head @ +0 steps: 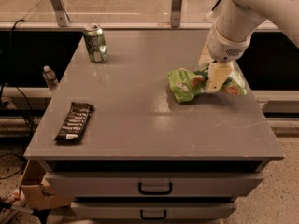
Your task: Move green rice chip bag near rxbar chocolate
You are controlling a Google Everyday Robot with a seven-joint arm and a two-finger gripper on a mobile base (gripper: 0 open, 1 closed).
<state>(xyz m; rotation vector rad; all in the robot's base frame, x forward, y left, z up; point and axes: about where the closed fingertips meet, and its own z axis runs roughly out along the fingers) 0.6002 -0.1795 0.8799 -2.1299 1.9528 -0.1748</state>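
The green rice chip bag [187,84] lies crumpled on the grey table top [140,115] at the right side. My gripper [212,71] is down on the bag's middle, touching it, with the white arm [243,13] rising to the upper right and hiding part of the bag. The rxbar chocolate [74,121], a slim dark bar with pale text, lies flat near the front left corner, far from the bag.
A green-and-silver drink can [95,42] stands at the back left of the table. Drawers [154,186] are below the front edge. A small bottle [49,78] stands beyond the left edge and a cardboard box [32,190] sits on the floor.
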